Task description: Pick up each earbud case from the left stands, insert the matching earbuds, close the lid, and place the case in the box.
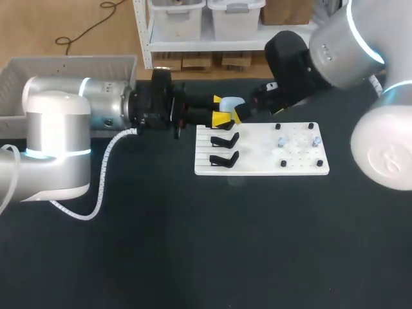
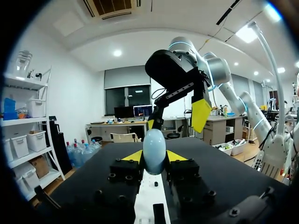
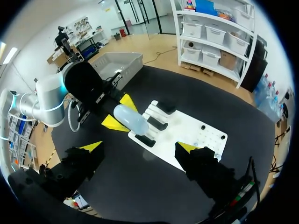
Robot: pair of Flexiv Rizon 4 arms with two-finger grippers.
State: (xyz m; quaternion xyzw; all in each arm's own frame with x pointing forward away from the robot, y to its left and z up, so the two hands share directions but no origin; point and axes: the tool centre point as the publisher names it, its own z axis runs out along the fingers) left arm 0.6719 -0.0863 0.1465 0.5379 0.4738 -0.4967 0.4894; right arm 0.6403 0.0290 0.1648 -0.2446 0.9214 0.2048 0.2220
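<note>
Upper middle: our left tool (image 1: 224, 109) clamps the case (image 1: 233, 102); our right tool (image 3: 140, 147) gapes | earbuds (image 1: 281, 142) too small for us to discern

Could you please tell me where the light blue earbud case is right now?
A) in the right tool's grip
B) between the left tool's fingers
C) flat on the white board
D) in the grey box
B: the light blue earbud case sits between the yellow tips of the left tool; the right tool stands open and empty.
</note>
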